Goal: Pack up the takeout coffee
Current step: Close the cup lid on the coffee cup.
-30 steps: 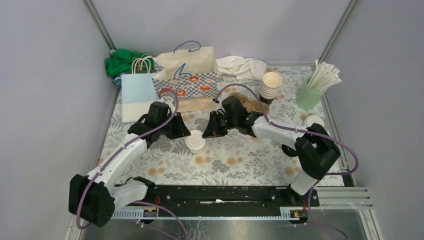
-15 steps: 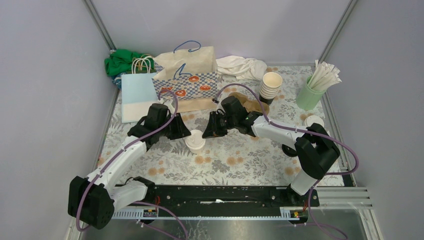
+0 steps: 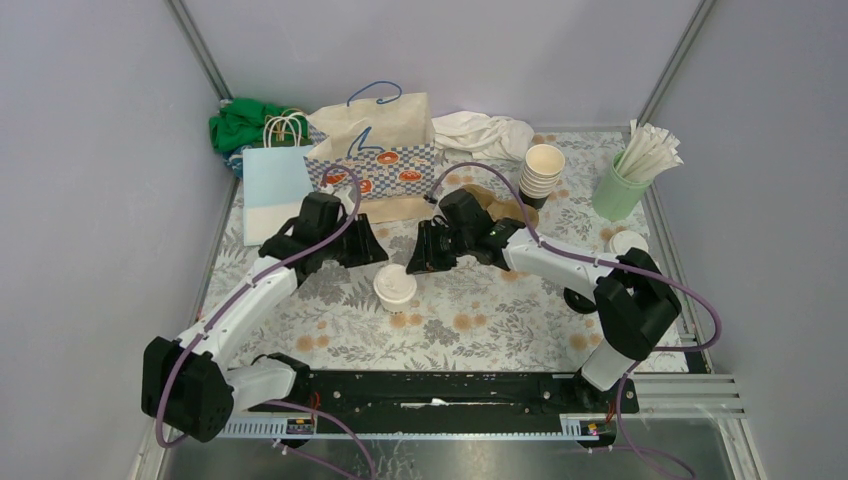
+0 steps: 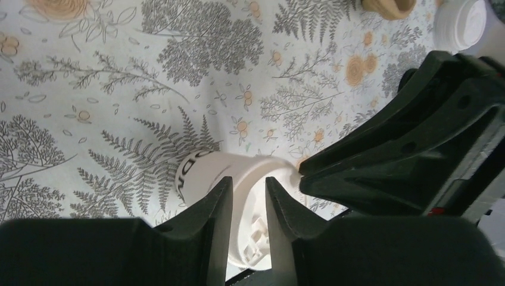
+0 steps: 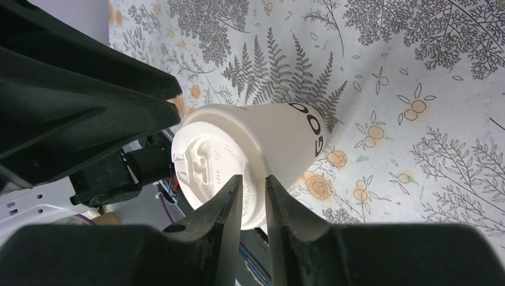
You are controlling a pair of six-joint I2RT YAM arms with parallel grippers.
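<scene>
Finds one lidded takeout cup (image 3: 395, 287) upright on the floral desk (image 3: 480, 320), slightly left of centre: cream wall, dark lettering, round white lid seated on top. Places it between the two sets of jaws, both angled down toward it.

Locates the left jaws at 11 o'clock of the cup in the overhead view, just beside the lid and clear of its outline. Locates the right jaws at 1 o'clock, with the tips overlapping the lid's edge.

Records the left jaws parted by a narrow gap, gripping nothing. Sees the lid rim through that gap from the left wrist, beyond the left fingers (image 4: 214, 220).

Records the right jaws parted by a similarly narrow gap, holding nothing. Sees the lid rim and upper cup wall through that gap from the right wrist, beyond the right fingers (image 5: 223, 226).

Cannot confirm finger-to-lid contact from the wrist views alone.

Notes a stack of open paper cups (image 3: 543, 170) at 2 o'clock of the lidded cup, well apart. Notes another round white lid (image 3: 627, 241) at 3 o'clock near the desk edge, and a mint-green tumbler of straws (image 3: 618, 190) beyond it. Notes a patterned paper bag (image 3: 375, 160) upright at 12 o'clock and a pale blue bag (image 3: 275, 185) at 10 o'clock.
</scene>
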